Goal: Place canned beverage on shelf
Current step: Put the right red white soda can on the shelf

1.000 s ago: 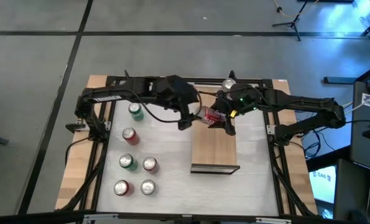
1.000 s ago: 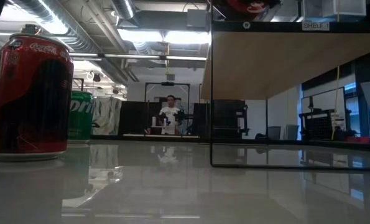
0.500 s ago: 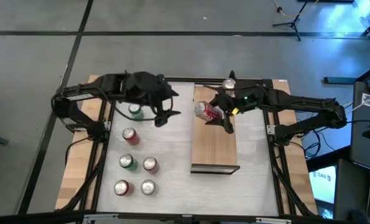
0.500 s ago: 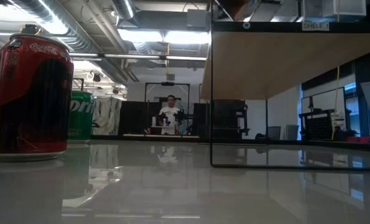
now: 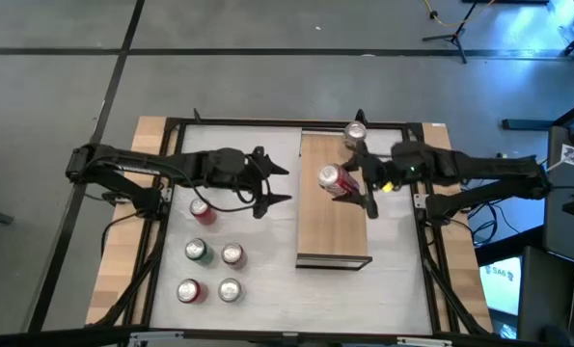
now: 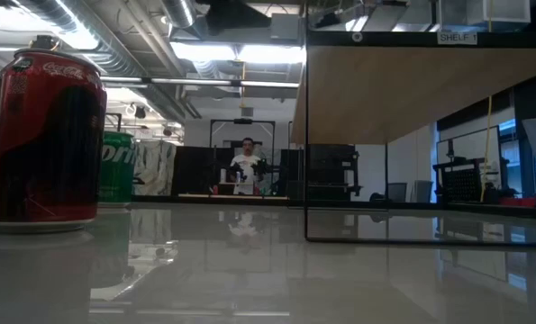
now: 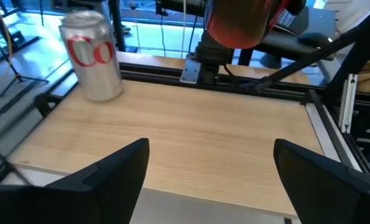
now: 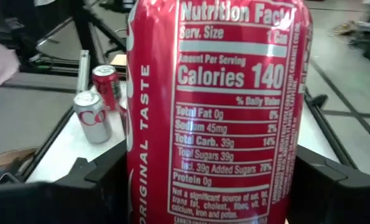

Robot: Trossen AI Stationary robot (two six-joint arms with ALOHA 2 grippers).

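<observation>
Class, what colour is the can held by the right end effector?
Red can with white lettering, clearest in the right wrist view.

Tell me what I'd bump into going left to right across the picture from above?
Left arm's base → cluster of cans on the table → left gripper, empty → red can held over the shelf → right gripper → right arm.

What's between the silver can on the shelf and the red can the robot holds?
Bare wooden shelf and a finger of the right gripper between silver can and red can, seen from above.
</observation>
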